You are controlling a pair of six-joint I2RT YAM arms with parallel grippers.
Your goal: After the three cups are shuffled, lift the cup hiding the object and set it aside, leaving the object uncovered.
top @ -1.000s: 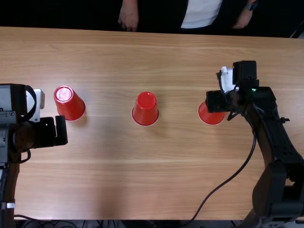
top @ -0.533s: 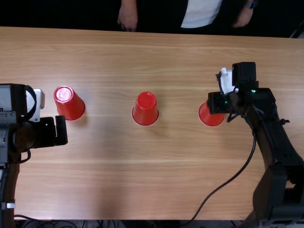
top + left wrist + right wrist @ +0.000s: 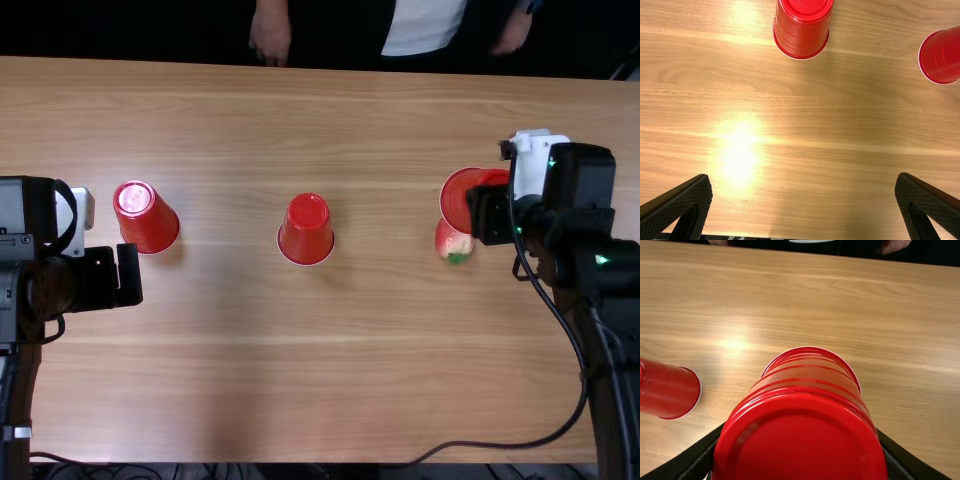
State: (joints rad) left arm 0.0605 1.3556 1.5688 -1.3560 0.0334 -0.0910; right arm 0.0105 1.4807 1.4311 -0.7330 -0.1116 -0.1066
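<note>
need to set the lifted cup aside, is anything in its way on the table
Nothing visible does. The right tool holds the cup above the table; bare wood lies beyond it. Only the uncovered object sits close, just nearside.

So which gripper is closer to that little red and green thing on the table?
Right. The right gripper, holding the lifted cup, is just beside the object; the left gripper sits far across the table, by the left cup.

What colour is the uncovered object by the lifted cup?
The object is pink-red with some green; top view.
</note>
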